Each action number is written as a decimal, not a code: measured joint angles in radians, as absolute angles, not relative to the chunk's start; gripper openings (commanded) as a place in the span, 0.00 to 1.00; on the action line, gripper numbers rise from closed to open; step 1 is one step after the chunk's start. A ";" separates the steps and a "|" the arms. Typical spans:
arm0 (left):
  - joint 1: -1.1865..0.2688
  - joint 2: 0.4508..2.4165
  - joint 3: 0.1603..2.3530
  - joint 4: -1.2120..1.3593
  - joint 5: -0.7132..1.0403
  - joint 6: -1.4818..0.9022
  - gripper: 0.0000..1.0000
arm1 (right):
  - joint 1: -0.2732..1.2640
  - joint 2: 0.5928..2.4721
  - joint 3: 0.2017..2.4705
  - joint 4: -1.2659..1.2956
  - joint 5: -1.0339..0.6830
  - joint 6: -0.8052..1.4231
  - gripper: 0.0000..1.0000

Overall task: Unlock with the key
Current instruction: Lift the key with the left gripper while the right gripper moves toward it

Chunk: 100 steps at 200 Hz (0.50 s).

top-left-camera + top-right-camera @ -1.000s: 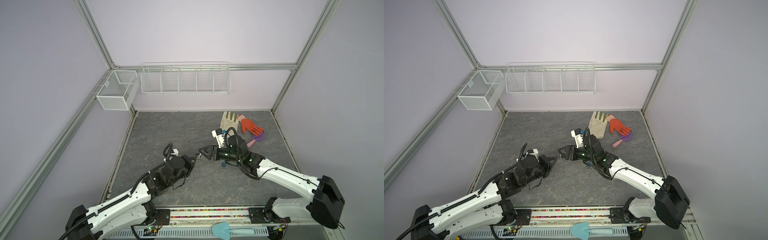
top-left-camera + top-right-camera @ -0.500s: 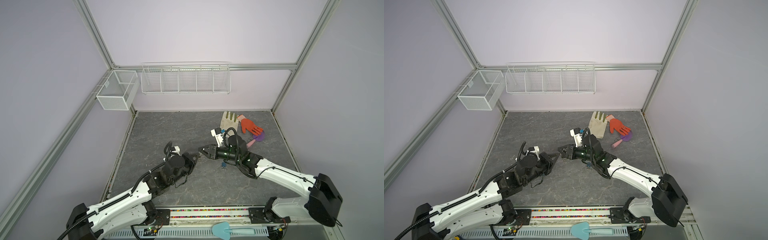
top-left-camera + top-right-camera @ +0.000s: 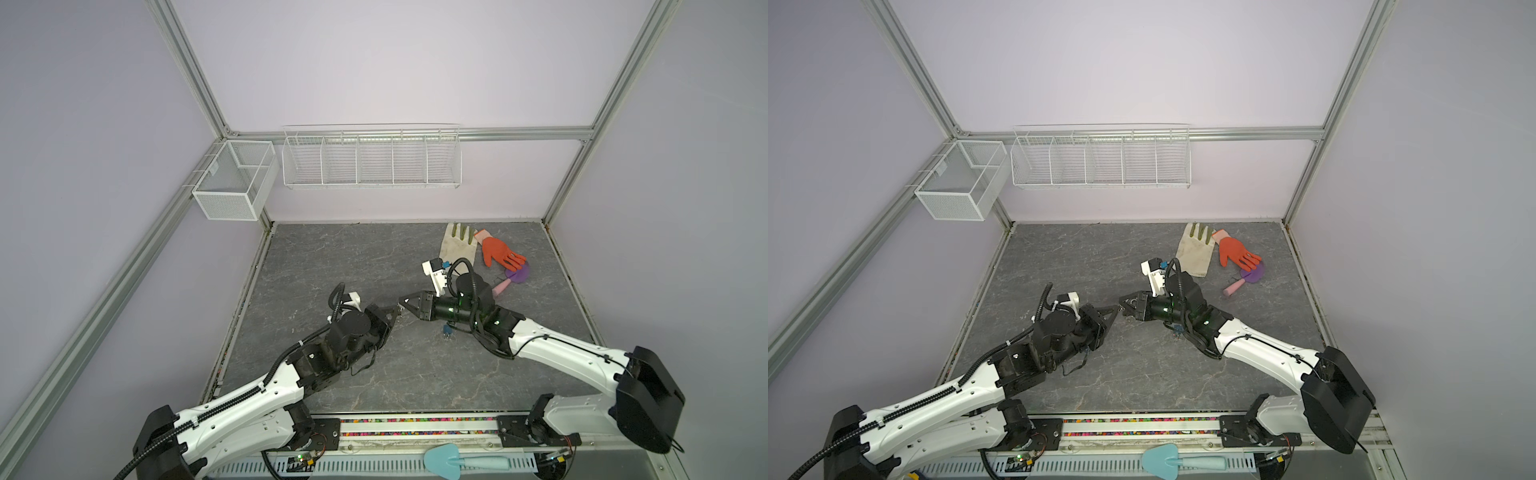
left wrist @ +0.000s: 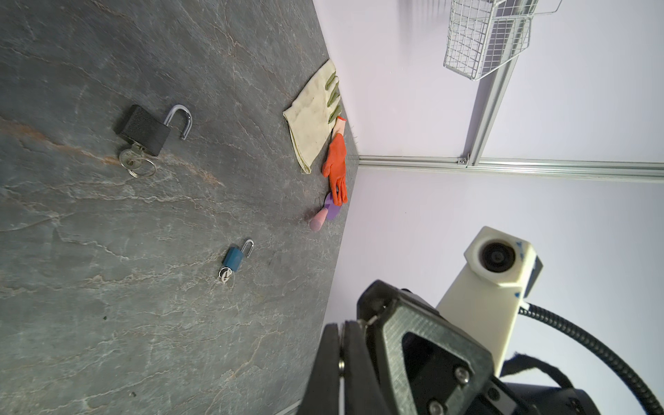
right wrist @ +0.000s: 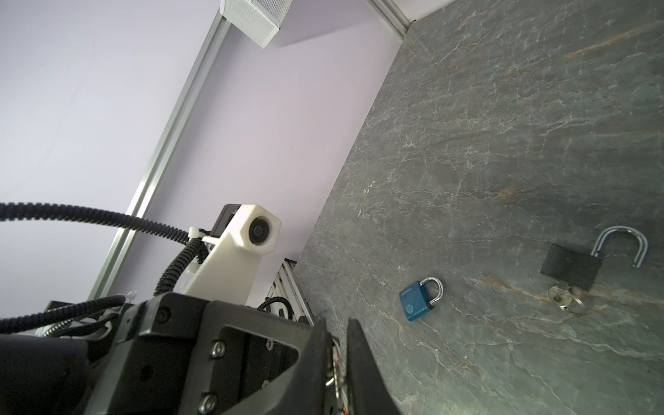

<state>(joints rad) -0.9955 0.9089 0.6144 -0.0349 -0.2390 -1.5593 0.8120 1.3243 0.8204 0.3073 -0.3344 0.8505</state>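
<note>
1. The right claw [image 3: 402, 301] has squeezed in since a second ago. Its tip now meets the left claw [image 3: 395, 319] above the middle of the table [image 3: 332, 257].
2. The right claw is almost closed, pinching a shiny key [image 5: 335, 361].
3. The left claw is closed tight. I cannot tell if it holds anything.
4. The blue lock [image 5: 418, 298] and the open black lock [image 5: 569, 269] lie apart on the table.

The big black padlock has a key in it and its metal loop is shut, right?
Not quite. The black padlock does have a key in it, but its metal loop is open, one end free of the body. The left wrist view shows it.
</note>
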 measured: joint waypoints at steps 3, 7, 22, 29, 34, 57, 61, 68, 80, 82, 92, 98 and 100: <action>-0.995 0.909 0.614 -0.035 -0.239 -1.559 0.00 | 0.812 1.324 0.820 0.308 -0.334 0.849 0.09; -0.995 0.909 0.614 -0.035 -0.239 -1.559 0.00 | 0.812 1.324 0.820 0.308 -0.333 0.850 0.09; -0.995 0.910 0.614 -0.035 -0.240 -1.560 0.00 | 0.812 1.324 0.820 0.309 -0.334 0.848 0.06; -0.995 0.910 0.614 -0.035 -0.240 -1.562 0.00 | 0.812 1.324 0.820 0.310 -0.334 0.848 0.06; -0.995 0.910 0.614 -0.034 -0.241 -1.562 0.00 | 0.812 1.324 0.820 0.310 -0.334 0.848 0.06; -0.996 0.910 0.614 -0.033 -0.243 -1.563 0.00 | 0.812 1.322 0.821 0.308 -0.334 0.844 0.06; -0.996 0.910 0.614 -0.032 -0.243 -1.563 0.00 | 0.812 1.321 0.821 0.307 -0.334 0.841 0.06; -0.996 0.910 0.614 -0.031 -0.243 -1.563 0.02 | 0.812 1.320 0.822 0.305 -0.334 0.837 0.06; -0.996 0.910 0.614 -0.027 -0.243 -1.562 0.08 | 0.812 1.317 0.826 0.296 -0.332 0.830 0.06; -0.996 0.910 0.614 -0.027 -0.243 -1.562 0.10 | 0.812 1.316 0.827 0.295 -0.333 0.829 0.06; -0.996 0.910 0.614 -0.025 -0.244 -1.561 0.15 | 0.812 1.314 0.833 0.282 -0.331 0.822 0.06; -0.996 0.909 0.614 -0.027 -0.245 -1.557 0.20 | 0.812 1.313 0.838 0.274 -0.330 0.817 0.06; -0.996 0.909 0.614 -0.028 -0.246 -1.559 0.21 | 0.812 1.312 0.839 0.272 -0.330 0.816 0.06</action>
